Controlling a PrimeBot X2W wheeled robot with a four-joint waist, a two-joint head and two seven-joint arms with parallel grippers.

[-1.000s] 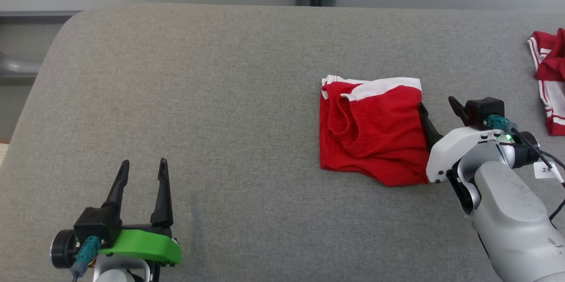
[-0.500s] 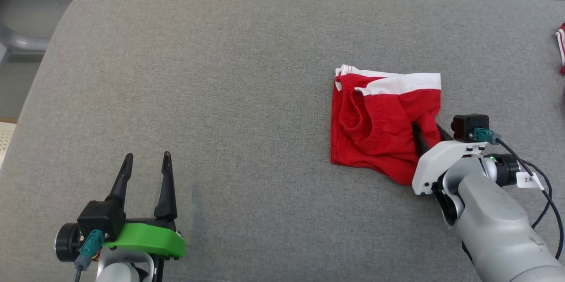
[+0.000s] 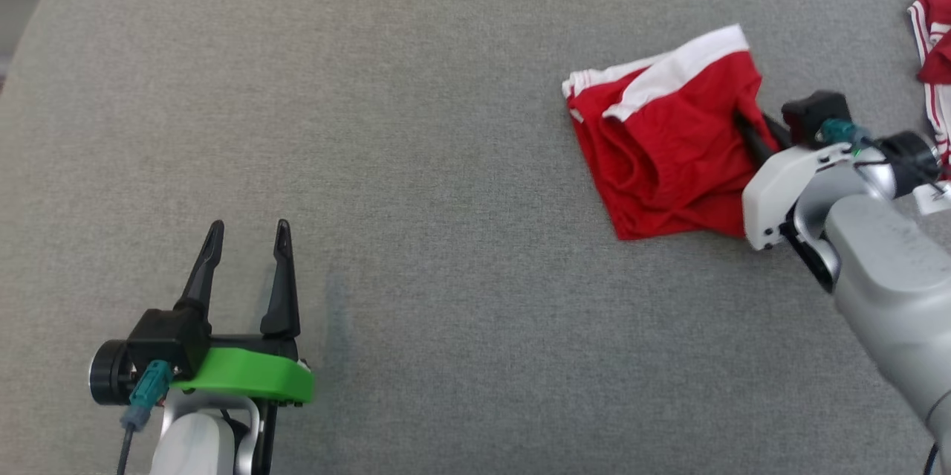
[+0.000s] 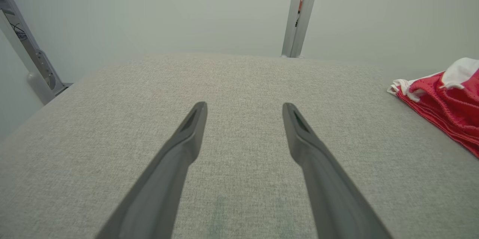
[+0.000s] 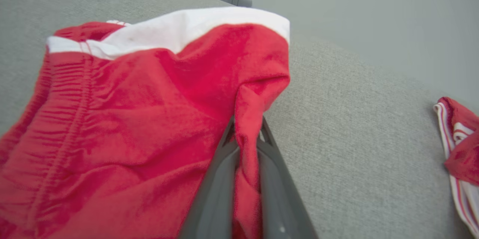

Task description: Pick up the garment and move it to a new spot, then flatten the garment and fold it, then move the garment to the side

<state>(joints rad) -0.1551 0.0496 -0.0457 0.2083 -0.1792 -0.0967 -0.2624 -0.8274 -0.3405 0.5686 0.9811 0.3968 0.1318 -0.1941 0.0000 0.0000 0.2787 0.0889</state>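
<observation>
Softly rumpled white-banded red garment (image 3: 669,155), fold pinched by right gripper (image 5: 247,132), left gripper (image 3: 249,227) splayed, woven grey surface (image 3: 446,200)

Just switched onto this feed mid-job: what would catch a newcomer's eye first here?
The red shorts with a white band, bright on the grey cushion at the head view's upper right, the right gripper shut on a fold at their right edge. Then the left gripper, open at lower left, and another red-and-white garment at the far right edge.
</observation>
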